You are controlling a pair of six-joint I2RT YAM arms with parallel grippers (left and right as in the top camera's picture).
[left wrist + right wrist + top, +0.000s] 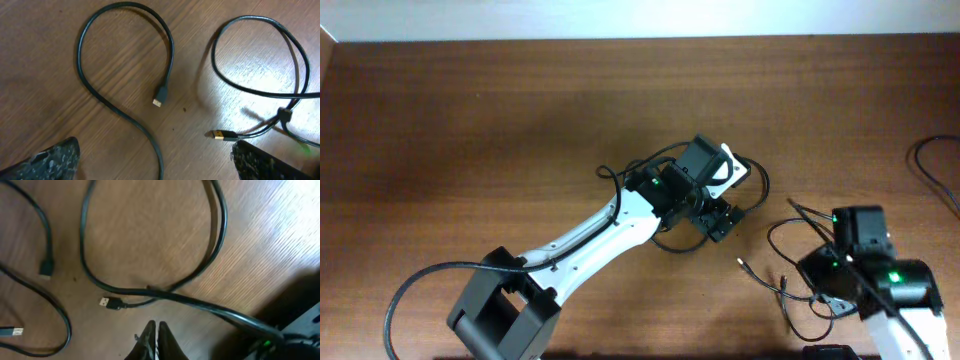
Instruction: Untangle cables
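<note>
- Wooden table (40,75) bears thin cables (172,55), probably light, limp and slippery
- Grip just behind a plug (160,96)
- Left gripper (157,159) spread apart; right gripper (156,340) pinched together, empty

On the table (470,120), cables (172,50) lie looped under the left gripper (720,218) near the centre, and between it and the right gripper (155,332) to its right.
</note>
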